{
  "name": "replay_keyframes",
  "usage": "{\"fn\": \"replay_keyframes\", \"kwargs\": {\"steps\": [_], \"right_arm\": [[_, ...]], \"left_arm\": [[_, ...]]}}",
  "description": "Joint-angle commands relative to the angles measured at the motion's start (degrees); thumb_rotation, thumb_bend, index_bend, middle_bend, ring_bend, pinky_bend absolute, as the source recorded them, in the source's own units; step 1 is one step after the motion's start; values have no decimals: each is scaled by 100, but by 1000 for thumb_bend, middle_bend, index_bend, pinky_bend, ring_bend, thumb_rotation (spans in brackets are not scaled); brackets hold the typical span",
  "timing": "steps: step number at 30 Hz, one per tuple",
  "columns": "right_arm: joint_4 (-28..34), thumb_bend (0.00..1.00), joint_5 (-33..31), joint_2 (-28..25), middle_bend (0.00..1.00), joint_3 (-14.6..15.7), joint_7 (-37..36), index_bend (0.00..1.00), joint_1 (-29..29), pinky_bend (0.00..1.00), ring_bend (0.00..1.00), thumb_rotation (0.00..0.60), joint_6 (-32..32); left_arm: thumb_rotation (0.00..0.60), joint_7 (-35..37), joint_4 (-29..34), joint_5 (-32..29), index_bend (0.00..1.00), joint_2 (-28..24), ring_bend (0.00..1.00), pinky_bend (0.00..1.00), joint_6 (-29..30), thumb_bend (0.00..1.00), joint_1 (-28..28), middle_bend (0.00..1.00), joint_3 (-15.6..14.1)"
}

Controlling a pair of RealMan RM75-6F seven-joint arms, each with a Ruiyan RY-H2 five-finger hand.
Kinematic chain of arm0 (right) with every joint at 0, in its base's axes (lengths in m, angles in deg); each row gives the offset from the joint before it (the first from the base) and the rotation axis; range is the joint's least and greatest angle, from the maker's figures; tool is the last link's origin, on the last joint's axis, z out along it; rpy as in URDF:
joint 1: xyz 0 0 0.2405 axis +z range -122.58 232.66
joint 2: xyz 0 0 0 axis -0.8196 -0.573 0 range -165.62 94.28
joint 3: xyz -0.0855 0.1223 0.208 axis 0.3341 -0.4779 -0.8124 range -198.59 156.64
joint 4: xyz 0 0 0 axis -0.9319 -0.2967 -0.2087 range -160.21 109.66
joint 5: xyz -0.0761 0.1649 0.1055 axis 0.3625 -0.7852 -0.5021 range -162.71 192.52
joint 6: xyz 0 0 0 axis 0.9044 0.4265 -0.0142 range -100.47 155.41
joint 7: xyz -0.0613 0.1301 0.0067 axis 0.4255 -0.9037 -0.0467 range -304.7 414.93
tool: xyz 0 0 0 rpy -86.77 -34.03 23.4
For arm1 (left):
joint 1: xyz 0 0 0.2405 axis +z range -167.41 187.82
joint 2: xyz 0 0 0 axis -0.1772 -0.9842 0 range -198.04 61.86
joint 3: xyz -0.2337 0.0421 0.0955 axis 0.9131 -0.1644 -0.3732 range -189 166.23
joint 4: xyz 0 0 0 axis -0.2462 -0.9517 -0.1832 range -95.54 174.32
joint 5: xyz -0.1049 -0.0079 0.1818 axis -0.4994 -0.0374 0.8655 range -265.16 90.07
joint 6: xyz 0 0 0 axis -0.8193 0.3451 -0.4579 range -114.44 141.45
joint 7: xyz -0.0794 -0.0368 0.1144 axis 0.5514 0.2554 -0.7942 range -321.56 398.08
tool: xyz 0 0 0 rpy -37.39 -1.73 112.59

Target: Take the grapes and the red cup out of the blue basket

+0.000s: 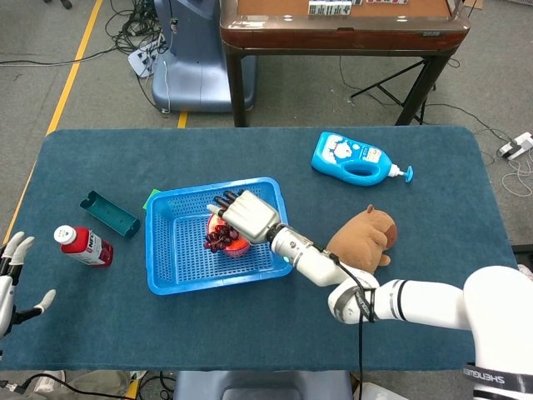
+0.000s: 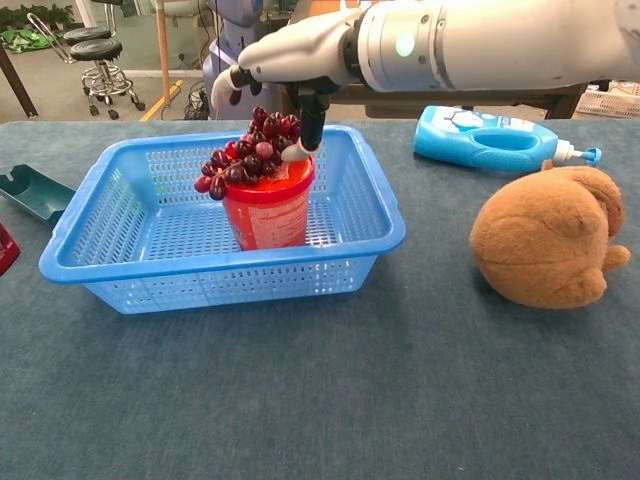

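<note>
**Right hand spread over the grapes, nothing grabbed**

The grapes [image 2: 252, 150] sit piled on the red cup [image 2: 265, 214], inside the blue basket [image 2: 361, 232]. The right hand [image 2: 283, 62] is over the bunch with fingers apart; one fingertip [image 2: 292, 152] hangs down at the right edge of the grapes, holding nothing. The head view mostly hides the cup under the hand [image 1: 242, 216], but it shows the left hand [image 1: 12, 279] open at the table's edge, which the chest view misses.

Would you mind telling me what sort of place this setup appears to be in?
Probably a robotics lab or workshop: loose cables on a bare floor, yellow floor tape, and a mahjong table behind the cloth-covered table.
</note>
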Motion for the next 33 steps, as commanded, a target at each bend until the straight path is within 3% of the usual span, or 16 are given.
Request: {"fn": "replay_keyframes", "kwargs": {"steps": [1,5,10,14,20,26,33], "right_arm": [[-156,268,-419,106,120,202,315,109,285,294,111,600,-9],[-229,270,-860,197,120,422,617,118,549,277,102,600,80],[-354,322,-1095,415,139,573,754,239,711,277,102,600,350],[-540,392,-788,618,225,564,567,427,638,277,129,600,624],[-823,418,-268,803,329,557,207,594,468,340,240,600,850],[-791,430,-2,596,367,487,-133,629,191,391,291,600,1110],[-530,430,-40,-141,367,398,-522,628,-311,391,292,600,1401]], "left_arm": [[600,33,-21,-8,0,-2,0,196,17,279,19,0,0],[600,87,-64,-17,0,-9,0,196,30,279,46,0,-7],[600,152,-105,-17,0,-14,0,196,49,278,68,0,-2],[600,195,-135,-7,0,-9,0,196,79,279,86,0,5],[600,230,-181,0,0,12,0,196,89,279,96,0,11],[600,270,-198,3,0,5,0,196,78,279,96,0,19],[600,290,-220,35,0,25,0,196,77,279,95,0,16]]}}
